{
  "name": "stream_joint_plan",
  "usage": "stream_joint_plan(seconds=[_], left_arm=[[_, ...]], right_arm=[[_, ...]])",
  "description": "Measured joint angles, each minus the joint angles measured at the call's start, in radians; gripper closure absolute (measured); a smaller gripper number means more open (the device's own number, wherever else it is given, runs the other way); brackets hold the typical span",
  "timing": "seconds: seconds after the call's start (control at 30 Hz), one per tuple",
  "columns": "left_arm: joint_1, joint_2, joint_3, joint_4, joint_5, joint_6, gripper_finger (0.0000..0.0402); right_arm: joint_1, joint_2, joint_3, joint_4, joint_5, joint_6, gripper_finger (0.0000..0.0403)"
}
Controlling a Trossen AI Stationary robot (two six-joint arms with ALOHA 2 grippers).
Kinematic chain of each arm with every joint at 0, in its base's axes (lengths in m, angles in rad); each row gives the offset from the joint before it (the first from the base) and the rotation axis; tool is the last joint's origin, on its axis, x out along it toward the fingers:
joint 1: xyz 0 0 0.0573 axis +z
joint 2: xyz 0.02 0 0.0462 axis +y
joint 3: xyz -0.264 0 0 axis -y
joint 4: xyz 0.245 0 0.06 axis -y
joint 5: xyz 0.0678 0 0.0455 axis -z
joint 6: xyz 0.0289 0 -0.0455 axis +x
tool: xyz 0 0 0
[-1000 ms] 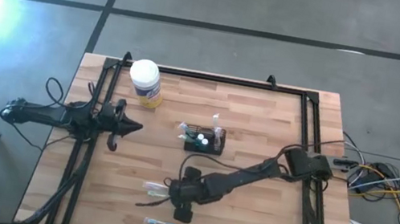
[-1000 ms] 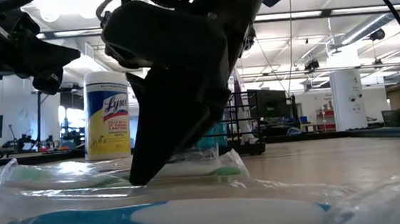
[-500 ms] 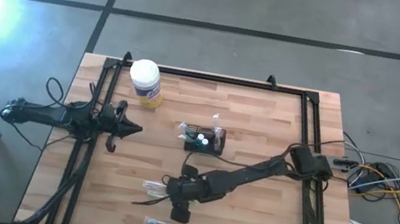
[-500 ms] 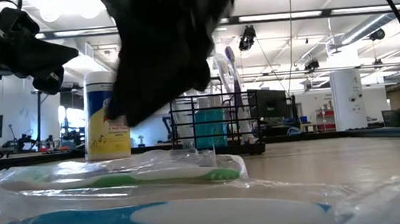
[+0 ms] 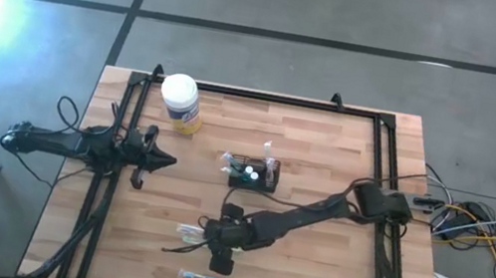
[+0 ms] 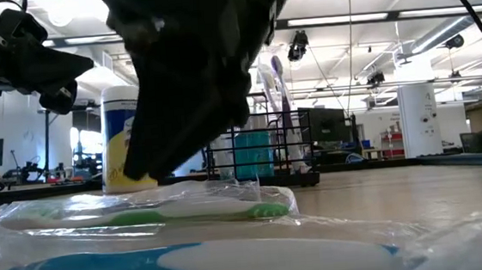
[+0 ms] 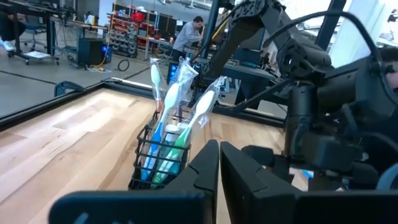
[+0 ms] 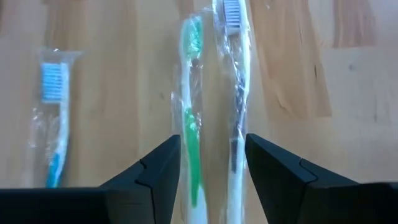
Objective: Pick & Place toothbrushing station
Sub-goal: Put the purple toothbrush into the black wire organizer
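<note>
Right fingers (image 8: 210,163) spread over two wrapped toothbrushes (image 8: 191,118), left fingers (image 7: 219,163) pressed together, one caddy (image 5: 253,173)

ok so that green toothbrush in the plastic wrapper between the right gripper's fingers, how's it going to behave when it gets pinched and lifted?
The green toothbrush looks thin and light, so it should lift easily. Its loose, glossy clear wrapper may crinkle and slide against the fingers of the open right gripper. It lies right beside the white toothbrush, so the wrappers might drag together.
</note>
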Motion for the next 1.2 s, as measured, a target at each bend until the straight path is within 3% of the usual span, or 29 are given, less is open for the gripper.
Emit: stream_joint_plan(seconds=[0.47,0.67,1.03,1.2], left_arm=[[-0.001,0.0,0.0,-0.003,0.004,-0.005,0.0389],[-0.001,0.0,0.0,-0.005,0.011,-0.005,0.0386],[-0.001,0.0,0.0,-0.005,0.013,-0.006,0.039],[-0.001,0.0,0.0,-0.005,0.017,-0.006,0.0386]], right_arm=[[-0.022,0.071,0.003,0.008,0.004,0.008,0.0236],[-0.023,0.068,0.003,0.003,0.004,0.008,0.0271],[-0.025,0.064,0.023,-0.015,-0.003,-0.043,0.0381],[-0.024,0.04,0.04,-0.022,-0.01,-0.075,0.038]])
